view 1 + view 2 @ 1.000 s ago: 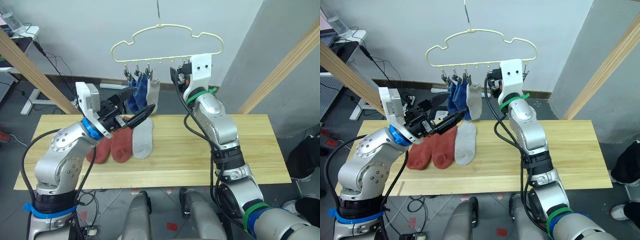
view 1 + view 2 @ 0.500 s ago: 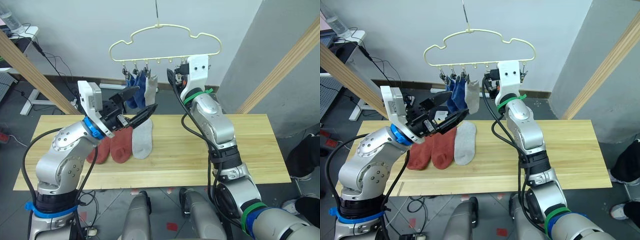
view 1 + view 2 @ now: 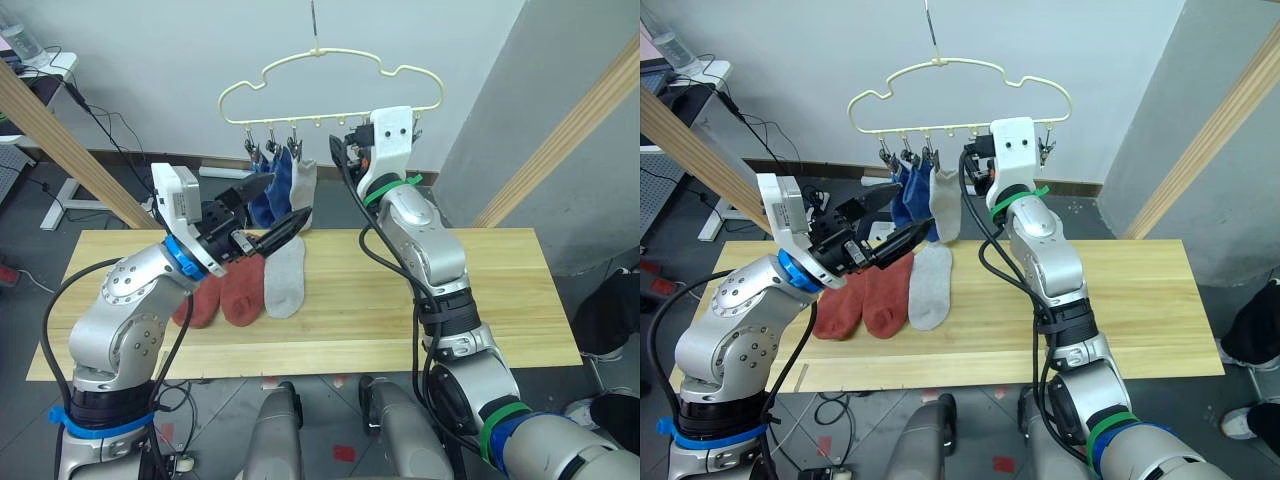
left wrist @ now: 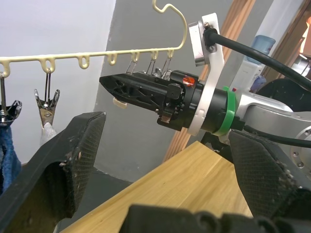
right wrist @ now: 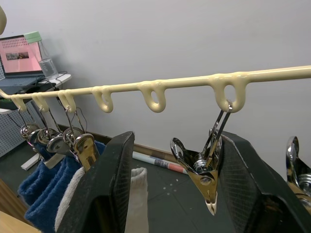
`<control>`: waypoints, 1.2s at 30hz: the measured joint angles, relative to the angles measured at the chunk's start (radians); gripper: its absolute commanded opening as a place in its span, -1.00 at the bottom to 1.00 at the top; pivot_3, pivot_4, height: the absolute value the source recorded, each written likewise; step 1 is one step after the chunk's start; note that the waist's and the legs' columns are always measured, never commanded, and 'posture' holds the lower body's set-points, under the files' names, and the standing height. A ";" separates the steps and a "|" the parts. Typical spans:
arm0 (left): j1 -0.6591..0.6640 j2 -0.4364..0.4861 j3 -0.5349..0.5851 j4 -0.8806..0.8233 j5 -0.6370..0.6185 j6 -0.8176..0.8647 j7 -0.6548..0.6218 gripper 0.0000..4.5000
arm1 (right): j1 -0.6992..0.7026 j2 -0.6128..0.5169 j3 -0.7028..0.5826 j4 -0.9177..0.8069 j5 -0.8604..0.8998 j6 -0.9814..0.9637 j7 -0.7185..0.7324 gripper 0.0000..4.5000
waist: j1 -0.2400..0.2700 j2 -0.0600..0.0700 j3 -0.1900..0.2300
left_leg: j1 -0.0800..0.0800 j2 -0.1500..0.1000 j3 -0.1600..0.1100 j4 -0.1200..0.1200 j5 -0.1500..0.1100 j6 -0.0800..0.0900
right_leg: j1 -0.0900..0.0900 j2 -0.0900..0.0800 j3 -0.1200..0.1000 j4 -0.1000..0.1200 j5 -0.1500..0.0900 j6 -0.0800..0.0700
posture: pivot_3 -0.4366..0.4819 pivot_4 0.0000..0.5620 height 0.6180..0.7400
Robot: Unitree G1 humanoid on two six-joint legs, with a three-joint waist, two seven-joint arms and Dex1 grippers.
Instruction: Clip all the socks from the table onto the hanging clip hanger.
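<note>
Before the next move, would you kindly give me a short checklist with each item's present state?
1. Left tool open and free of any sock: ok.
2. Right tool open around a free clip: ok.
3. Hanger on its hook: ok.
4. Socks left on the table: red pair and one grey sock: not ok.
5. Hung socks held firmly by their clips: cannot tell.

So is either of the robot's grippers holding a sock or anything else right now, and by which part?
Nothing is held. The left gripper is open above the wooden table, and the right gripper is open around a metal clip on the pale yellow wire hanger.
</note>
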 measured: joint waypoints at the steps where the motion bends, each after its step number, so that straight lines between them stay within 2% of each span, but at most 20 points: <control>1: 0.000 0.000 0.000 0.001 0.000 0.000 -0.001 1.00 | 0.000 0.000 -0.001 0.000 0.000 0.000 0.001 0.14 | 0.000 0.000 0.000 | 0.000 0.000 0.000 0.000 0.000 0.000 | 0.000 0.000 0.000 0.000 0.000 0.000 | 0.03 0.11 1.00; 7: 0.001 0.000 0.001 0.003 0.001 -0.011 -0.016 1.00 | 0.000 0.002 -0.007 0.000 0.000 0.000 0.001 0.14 | 0.000 0.000 0.000 | 0.000 0.000 0.000 0.000 0.000 0.000 | 0.000 0.000 0.000 0.000 0.000 0.000 | 0.02 0.10 1.00; 10: 0.001 0.000 0.002 0.004 0.001 -0.016 -0.018 1.00 | 0.000 0.003 -0.008 0.000 0.000 0.000 0.001 -0.12 | 0.000 0.000 0.000 | 0.000 0.000 0.000 0.000 0.000 0.000 | 0.000 0.000 0.000 0.000 0.000 0.000 | 0.02 0.10 1.00; 12: 0.001 0.000 0.003 0.006 0.001 -0.017 -0.018 1.00 | 0.000 0.003 -0.008 0.000 0.000 0.000 0.000 -0.42 | 0.000 0.000 0.000 | 0.000 0.000 0.000 0.000 0.000 0.000 | 0.000 0.000 0.000 0.000 0.000 0.000 | 0.02 0.10 1.00; 13: 0.001 0.000 0.003 0.007 0.001 -0.017 -0.018 1.00 | 0.000 0.003 -0.008 0.000 0.000 0.000 -0.001 -0.63 | 0.000 0.000 0.000 | 0.000 0.000 0.000 0.000 0.000 0.000 | 0.000 0.000 0.000 0.000 0.000 0.000 | 0.02 0.10 1.00; 16: 0.001 0.000 0.003 0.007 0.002 -0.018 -0.018 1.00 | 0.000 0.002 -0.009 0.000 0.000 0.000 -0.005 -0.94 | 0.000 0.000 0.000 | 0.000 0.000 0.000 0.000 0.000 0.000 | 0.000 0.000 0.000 0.000 0.000 0.000 | 0.02 0.11 1.00; 17: 0.002 -0.001 0.003 0.007 0.002 -0.018 -0.018 1.00 | 0.000 0.002 -0.009 0.000 0.000 0.000 -0.005 -0.97 | 0.000 0.000 0.000 | 0.000 0.000 0.000 0.000 0.000 0.000 | 0.000 0.000 0.000 0.000 0.000 0.000 | 0.02 0.11 1.00; 26: 0.033 -0.003 -0.006 0.005 0.018 -0.019 -0.009 1.00 | 0.000 -0.037 -0.009 -0.009 0.008 0.010 0.030 -0.97 | 0.000 0.000 0.000 | 0.000 0.000 0.000 0.000 0.000 0.000 | 0.000 0.000 0.000 0.000 0.000 0.000 | -0.01 0.15 1.00; 31: 0.108 0.009 -0.064 0.015 0.136 -0.034 0.007 1.00 | 0.009 -0.107 -0.027 -0.060 0.082 0.092 0.127 -0.97 | 0.000 0.000 0.000 | 0.000 0.000 0.000 0.000 0.000 0.000 | 0.000 0.000 0.000 -0.001 0.000 0.000 | -0.05 0.18 1.00; 36: 0.126 -0.038 -0.110 0.076 0.272 -0.089 0.091 1.00 | 0.011 -0.146 -0.075 -0.118 0.218 0.234 0.218 -0.97 | -0.002 0.001 0.001 | 0.001 0.000 0.001 0.000 0.000 0.001 | 0.000 0.000 0.001 -0.001 0.000 0.000 | -0.09 0.20 1.00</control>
